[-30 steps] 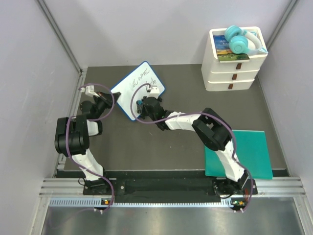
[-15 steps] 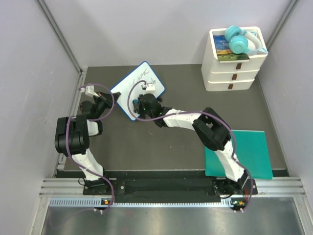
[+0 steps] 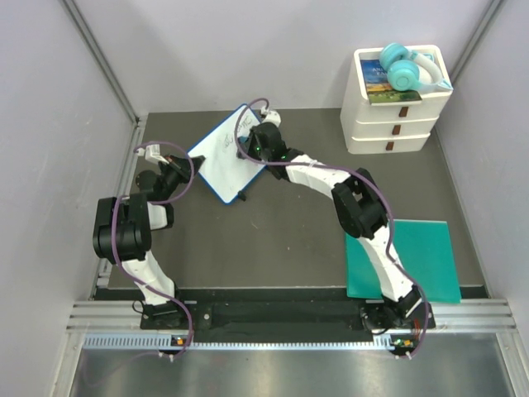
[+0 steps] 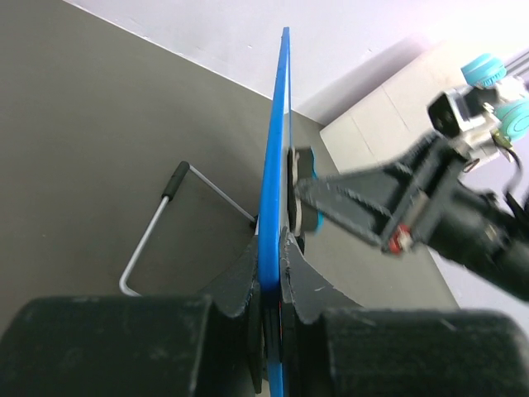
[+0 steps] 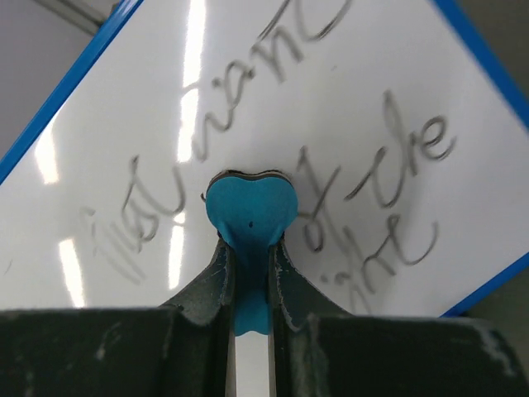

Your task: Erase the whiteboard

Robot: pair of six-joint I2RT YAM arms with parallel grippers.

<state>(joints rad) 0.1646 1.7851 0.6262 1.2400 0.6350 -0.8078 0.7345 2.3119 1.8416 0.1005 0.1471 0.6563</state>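
The whiteboard (image 3: pixel 221 159), white with a thin blue rim and grey handwriting, stands tilted at the back left of the table. My left gripper (image 3: pixel 183 170) is shut on its left edge; in the left wrist view the rim (image 4: pixel 278 149) runs edge-on between the jaws of the gripper (image 4: pixel 271 277). My right gripper (image 3: pixel 263 142) is shut on a blue heart-shaped eraser (image 5: pixel 250 208), which is pressed against the written face (image 5: pixel 149 141) near the board's middle. The eraser also shows in the left wrist view (image 4: pixel 306 194). The right gripper (image 5: pixel 250 252) hides part of the writing.
A white drawer stack (image 3: pixel 395 116) with teal headphones (image 3: pixel 403 68) on top stands at the back right. A teal mat (image 3: pixel 423 258) lies at the near right. The board's wire stand (image 4: pixel 153 236) sticks out behind it. Grey walls close in both sides.
My right gripper has carried the eraser from the board's near right part up to its middle. The board now shows a foot at its near edge. The left gripper has stayed put.
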